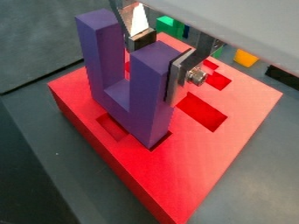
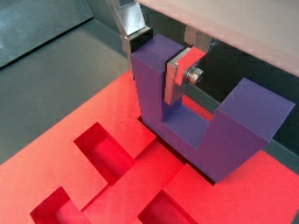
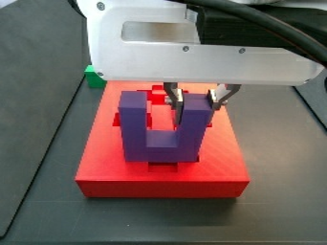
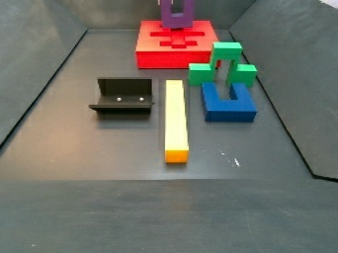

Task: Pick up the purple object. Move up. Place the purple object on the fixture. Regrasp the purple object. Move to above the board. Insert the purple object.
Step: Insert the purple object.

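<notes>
The purple object point(image 1: 146, 105) stands on the red board point(image 1: 176, 166) with both prongs up and its base just over a cross-shaped cutout. My gripper point(image 1: 162, 59) straddles one prong near its top, a silver finger flat on each side, shut on it. Both wrist views show this grip; in the other the gripper point(image 2: 156, 59) holds the prong of the purple object point(image 2: 233, 122) farther from the camera. From a side view the gripper point(image 3: 201, 99) comes down over the right prong of the purple object point(image 3: 134, 124). The fixture point(image 4: 126, 97) stands apart on the floor, bare.
A long yellow bar point(image 4: 175, 119) lies on the floor beside the fixture. Green blocks point(image 4: 224, 61) and a blue block point(image 4: 227, 101) stand to the right of it, near the board point(image 4: 148, 54). Open cutouts point(image 2: 100, 153) show in the board beside the purple object.
</notes>
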